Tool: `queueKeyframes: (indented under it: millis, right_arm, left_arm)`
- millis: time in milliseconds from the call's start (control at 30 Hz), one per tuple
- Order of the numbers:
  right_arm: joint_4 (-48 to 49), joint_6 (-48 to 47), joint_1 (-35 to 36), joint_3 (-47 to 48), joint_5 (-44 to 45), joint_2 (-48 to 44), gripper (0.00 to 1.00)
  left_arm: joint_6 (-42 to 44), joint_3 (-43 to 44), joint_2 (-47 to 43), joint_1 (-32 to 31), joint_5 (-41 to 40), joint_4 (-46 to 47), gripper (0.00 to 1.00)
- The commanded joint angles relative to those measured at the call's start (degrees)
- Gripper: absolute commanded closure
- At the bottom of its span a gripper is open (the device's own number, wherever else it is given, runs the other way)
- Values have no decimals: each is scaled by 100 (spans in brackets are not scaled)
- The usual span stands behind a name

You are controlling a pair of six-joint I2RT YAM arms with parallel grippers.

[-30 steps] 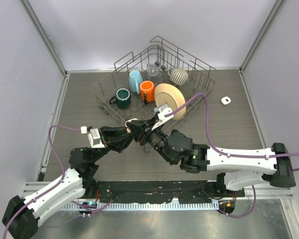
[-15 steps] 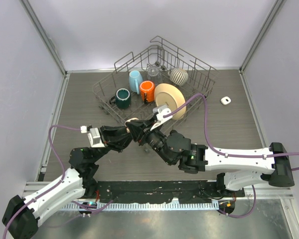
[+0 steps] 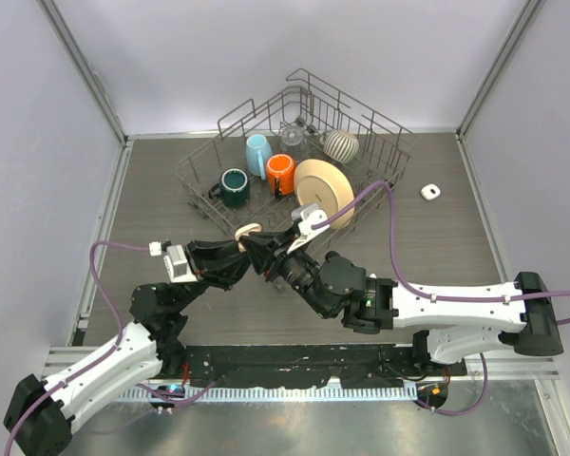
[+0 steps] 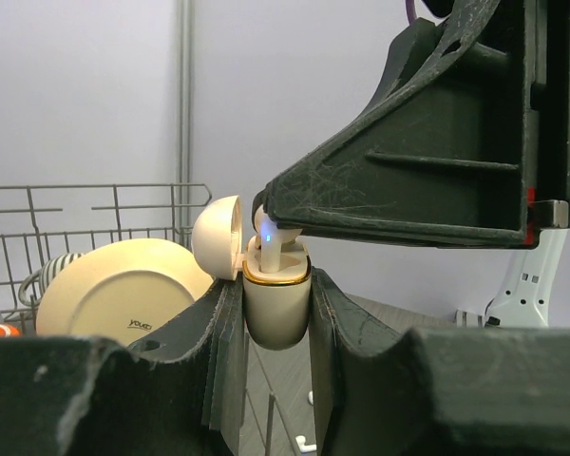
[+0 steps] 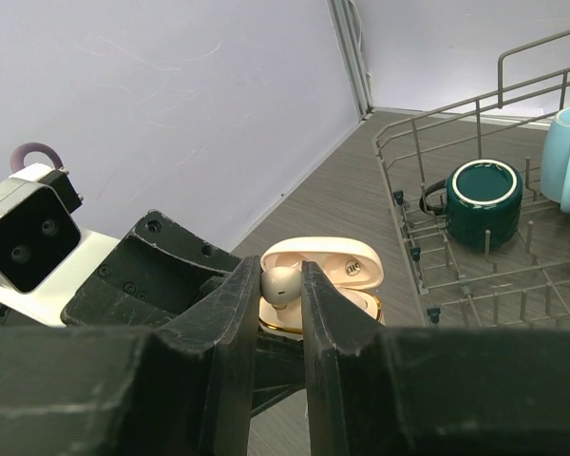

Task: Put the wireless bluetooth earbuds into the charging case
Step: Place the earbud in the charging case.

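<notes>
Cream gold-rimmed charging case clamped upright in my left gripper, lid tipped to 10 o'clock, mouth clear; right gripper pinches glossy white earbud at case's 12 o'clock, partly in, for straight drop.

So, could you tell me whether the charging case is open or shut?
Open: the lid stands hinged back from the case, and an earbud sits at its mouth.

A wire dish rack holds a green mug, orange mug and cream plate.
</notes>
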Motion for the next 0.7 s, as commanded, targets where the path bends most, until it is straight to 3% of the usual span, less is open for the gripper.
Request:
queueKeyframes:
  millis: [0,300,600,667]
  right_arm:
    - [-184,-81,84,-38,0,-183,99]
    - [-439,-38,93,111,62,-130,96]
    - [-817,103,93,445,150,-104,83]
    - [-878,182,93,489,150,-121,74]
  left_arm:
    - [72,34,-82,6,-379,634,100]
    - [72,42,-65,6,-230,616,100]
    - [142,60,-144,6,34,449,100]
    - [151,60,-170,6,43,405,100]
